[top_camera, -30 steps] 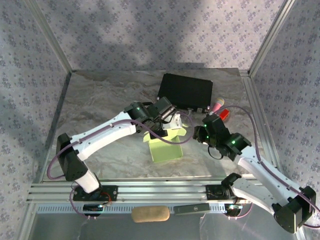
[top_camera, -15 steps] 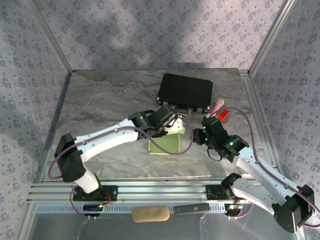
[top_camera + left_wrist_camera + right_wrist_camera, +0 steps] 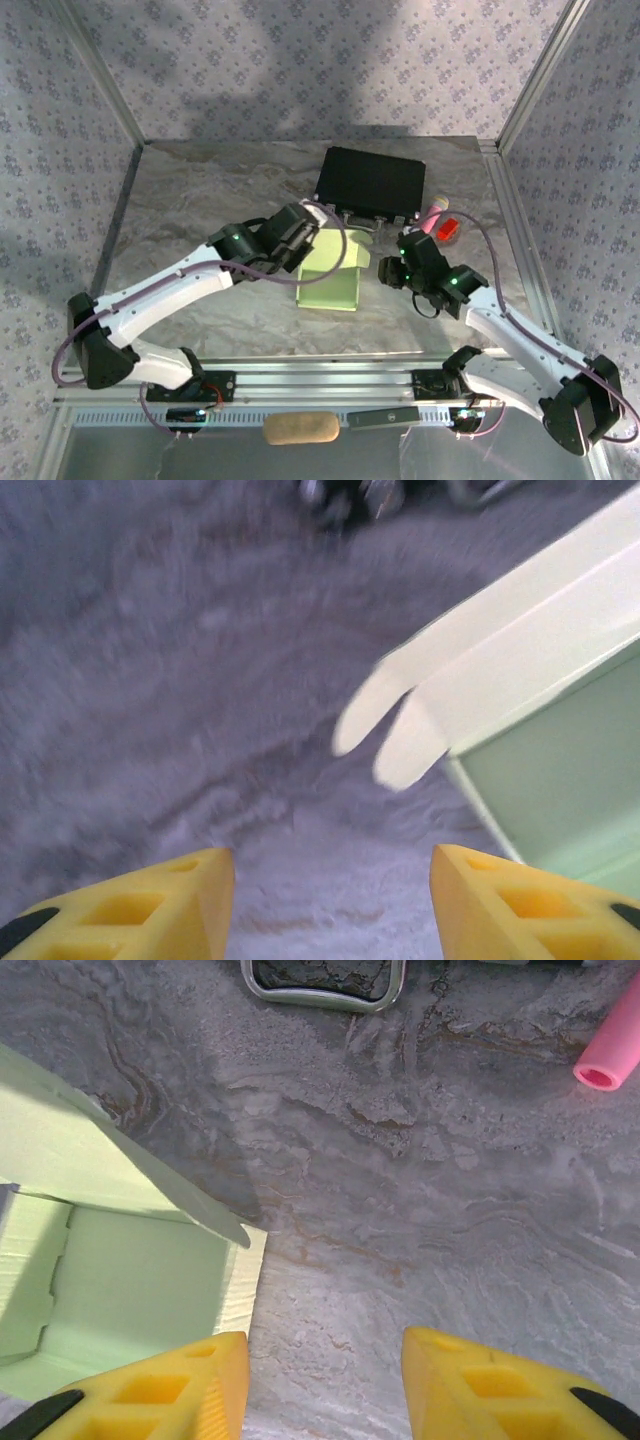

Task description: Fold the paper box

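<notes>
The paper box (image 3: pixel 330 282) is pale yellow-green card, lying in the middle of the table with its lid flap up at the back. In the left wrist view its wall (image 3: pixel 560 750) and two rounded tabs (image 3: pixel 395 720) sit to the right, ahead of my fingers. My left gripper (image 3: pixel 304 244) is at the box's back left corner; its jaws (image 3: pixel 325 910) stand open over bare table. My right gripper (image 3: pixel 391 266) hovers just right of the box, open (image 3: pixel 325 1380) with nothing between its fingers. In the right wrist view, the box's open inside (image 3: pixel 130 1280) lies to the left of the left finger.
A black case (image 3: pixel 372 184) with a metal handle (image 3: pixel 322 992) lies behind the box. A pink tube (image 3: pixel 437 212) (image 3: pixel 610 1052) and a red item (image 3: pixel 447 228) lie at the back right. Patterned walls enclose the marbled table (image 3: pixel 200 200).
My left gripper has opened, let go of the box's flap and pulled back to the left. The box has settled flatter. The right gripper has crept a little toward the box.
</notes>
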Controlling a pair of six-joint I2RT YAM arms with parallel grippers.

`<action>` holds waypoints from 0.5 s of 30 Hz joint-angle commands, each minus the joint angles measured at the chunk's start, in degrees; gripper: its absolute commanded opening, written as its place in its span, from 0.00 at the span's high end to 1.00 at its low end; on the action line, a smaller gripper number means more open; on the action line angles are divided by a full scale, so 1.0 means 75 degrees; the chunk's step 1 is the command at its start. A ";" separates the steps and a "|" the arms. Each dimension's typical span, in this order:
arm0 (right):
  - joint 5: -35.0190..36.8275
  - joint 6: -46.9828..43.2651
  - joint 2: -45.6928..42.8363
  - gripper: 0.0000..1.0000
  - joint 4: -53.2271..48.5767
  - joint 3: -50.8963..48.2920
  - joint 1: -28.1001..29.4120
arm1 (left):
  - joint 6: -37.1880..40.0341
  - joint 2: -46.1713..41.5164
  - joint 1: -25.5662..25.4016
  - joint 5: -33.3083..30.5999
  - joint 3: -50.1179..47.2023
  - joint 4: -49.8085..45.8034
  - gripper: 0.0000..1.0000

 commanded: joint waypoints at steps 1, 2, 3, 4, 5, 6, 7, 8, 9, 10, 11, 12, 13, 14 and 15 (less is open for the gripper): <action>0.0132 -0.0633 0.0271 0.53 0.0257 0.0436 -0.0050 | -0.0331 -0.0328 0.0758 0.1755 -0.0466 0.0500 0.47; 0.0132 -0.0766 0.0405 0.52 0.0279 0.0522 -0.0066 | -0.0097 -0.0355 0.0818 0.1906 -0.0628 0.0766 0.47; 0.0163 -0.0862 0.0481 0.51 0.0295 0.0574 -0.0072 | 0.0164 -0.0332 0.0835 0.1911 -0.0735 0.0903 0.47; 0.0167 -0.0947 0.0579 0.51 0.0312 0.0623 -0.0093 | 0.0357 -0.0295 0.0834 0.1880 -0.0836 0.1174 0.47; 0.0133 -0.1055 0.0681 0.50 0.0355 0.0678 -0.0140 | 0.0534 -0.0205 0.0861 0.1827 -0.0925 0.1365 0.47; 0.0036 -0.1162 0.0785 0.49 0.0425 0.0709 -0.0184 | 0.0659 -0.0097 0.0874 0.1876 -0.1020 0.1539 0.47; -0.0037 -0.1234 0.0873 0.49 0.0469 0.0740 -0.0245 | 0.0749 0.0011 0.0897 0.1934 -0.1074 0.1662 0.47; -0.0098 -0.1295 0.0978 0.49 0.0505 0.0768 -0.0307 | 0.0809 0.0141 0.0899 0.1976 -0.1087 0.1751 0.47; -0.0155 -0.1348 0.1062 0.49 0.0550 0.0787 -0.0348 | 0.0861 0.0286 0.0897 0.1994 -0.1092 0.1835 0.48; -0.0242 -0.1404 0.1123 0.49 0.0623 0.0795 -0.0377 | 0.0883 0.0389 0.0900 0.2006 -0.1089 0.1906 0.48; -0.0381 -0.1460 0.1184 0.49 0.0714 0.0796 -0.0390 | 0.0914 0.0473 0.0902 0.2004 -0.1100 0.1988 0.48; -0.0484 -0.1511 0.1244 0.49 0.0802 0.0812 -0.0391 | 0.0931 0.0565 0.0912 0.1973 -0.1118 0.2078 0.48; -0.0562 -0.1532 0.1332 0.49 0.0838 0.0838 -0.0401 | 0.0943 0.0629 0.0922 0.1947 -0.1127 0.2159 0.48; -0.0630 -0.1556 0.1435 0.49 0.0880 0.0881 -0.0398 | 0.0967 0.0710 0.0943 0.1952 -0.1125 0.2219 0.48; -0.0679 -0.1576 0.1534 0.49 0.0916 0.0906 -0.0388 | 0.0986 0.0794 0.0952 0.1920 -0.1116 0.2262 0.48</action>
